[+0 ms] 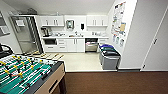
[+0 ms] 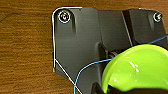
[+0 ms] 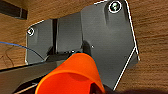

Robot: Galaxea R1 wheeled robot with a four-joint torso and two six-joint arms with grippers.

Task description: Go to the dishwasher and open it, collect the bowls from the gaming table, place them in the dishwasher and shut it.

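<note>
Facing dishwasher (image 1: pixel 91 46) across kitchenette; green bowl (image 2: pixel 140 70), orange cup (image 3: pixel 72 75) cropped.

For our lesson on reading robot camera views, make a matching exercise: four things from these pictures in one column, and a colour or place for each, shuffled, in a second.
Things:
1. bowl
2. cup
3. table-football table
4. dishwasher

Descriptions:
A. orange, seen close in the right wrist view
B. steel front, under the far counter
C. bright pale green, seen close in the left wrist view
D. green field with rods, in the near left of the head view

Pairs: 1-C, 2-A, 3-D, 4-B
</note>
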